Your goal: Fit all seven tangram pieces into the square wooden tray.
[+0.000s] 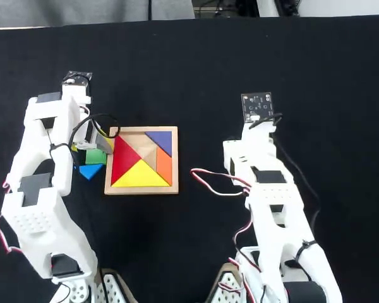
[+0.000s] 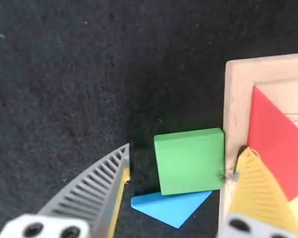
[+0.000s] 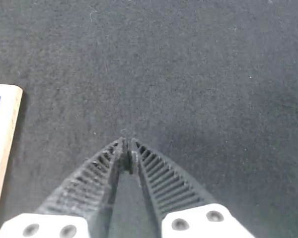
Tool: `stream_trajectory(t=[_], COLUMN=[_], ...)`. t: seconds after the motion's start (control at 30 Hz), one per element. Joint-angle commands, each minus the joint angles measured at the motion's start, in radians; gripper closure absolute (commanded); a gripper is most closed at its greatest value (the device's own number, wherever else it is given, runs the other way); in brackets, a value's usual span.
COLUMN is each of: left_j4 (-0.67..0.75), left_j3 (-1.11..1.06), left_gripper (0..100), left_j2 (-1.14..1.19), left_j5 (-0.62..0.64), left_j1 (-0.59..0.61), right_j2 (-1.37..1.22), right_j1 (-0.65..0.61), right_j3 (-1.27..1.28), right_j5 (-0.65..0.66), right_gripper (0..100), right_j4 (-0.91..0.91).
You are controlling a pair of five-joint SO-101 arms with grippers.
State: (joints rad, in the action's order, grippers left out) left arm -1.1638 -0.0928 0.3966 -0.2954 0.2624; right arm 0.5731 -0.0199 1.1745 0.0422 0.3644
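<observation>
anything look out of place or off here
Two pieces sit outside the square wooden tray: the green square block and the small blue triangle lie on the black cloth beside its rim, while bare wood shows inside.

Soft, even room light. The black table (image 1: 316, 69) looks flat and dark, while the white left arm (image 1: 41, 214) stands out brightly. A soft shadow pools on the table beside the green square (image 2: 188, 161).

I see the wooden tray (image 1: 141, 190) holding a red triangle (image 1: 121, 161), yellow triangle (image 1: 141, 177), purple piece (image 1: 162, 140) and orange piece (image 1: 165, 166), all flat. Outside, the green square (image 2: 189, 161) lies against its rim, touching I think, with the blue triangle (image 2: 170, 207) beside it.
</observation>
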Motion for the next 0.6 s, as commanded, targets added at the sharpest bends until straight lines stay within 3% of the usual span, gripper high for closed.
stream_trajectory(t=[0.0,0.57], left_j4=[-0.002,-0.003], left_j3=[0.025,0.030], left_gripper=[68,68], left_j2=[0.003,0.003], left_j5=[-0.012,-0.015], left_j1=[0.015,0.065], right_j2=[0.042,0.044], right_j1=[0.012,0.012], right_j3=[-0.027,-0.027], right_j5=[0.012,0.012], right_gripper=[98.7,98.7], right_j4=[-0.023,-0.023])
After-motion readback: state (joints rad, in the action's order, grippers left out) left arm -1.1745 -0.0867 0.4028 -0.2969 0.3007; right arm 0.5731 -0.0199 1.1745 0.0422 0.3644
